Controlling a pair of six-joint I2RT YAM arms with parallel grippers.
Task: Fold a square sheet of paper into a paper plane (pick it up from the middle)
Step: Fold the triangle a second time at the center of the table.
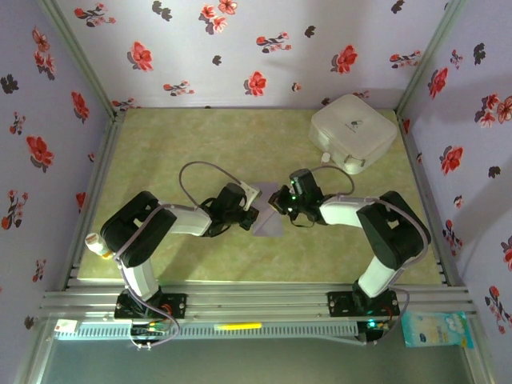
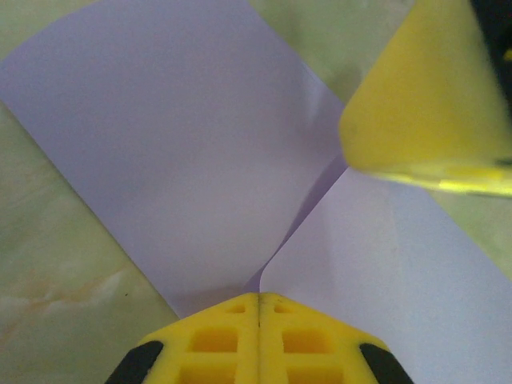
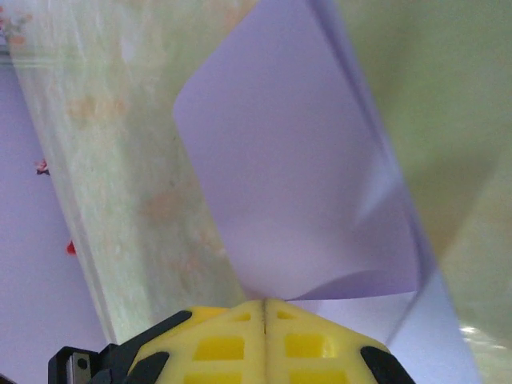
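The square sheet of paper (image 1: 268,222), pale lavender, lies mid-table between both arms, bent up along its middle. In the left wrist view two flaps of the sheet (image 2: 176,152) meet at my left gripper (image 2: 258,298), which is shut on the fold. My left gripper (image 1: 250,210) and right gripper (image 1: 280,202) face each other across the sheet. In the right wrist view my right gripper (image 3: 265,302) is shut on a curled edge of the sheet (image 3: 296,176). A yellow finger of the right gripper (image 2: 424,96) presses near the crease. The paper plane, as a pointed dart, is not yet made.
A white rounded box (image 1: 353,132) stands at the back right on the green table (image 1: 200,144). Flowered walls close the table on three sides. A pale blue packet (image 1: 436,328) lies beyond the front rail at the right.
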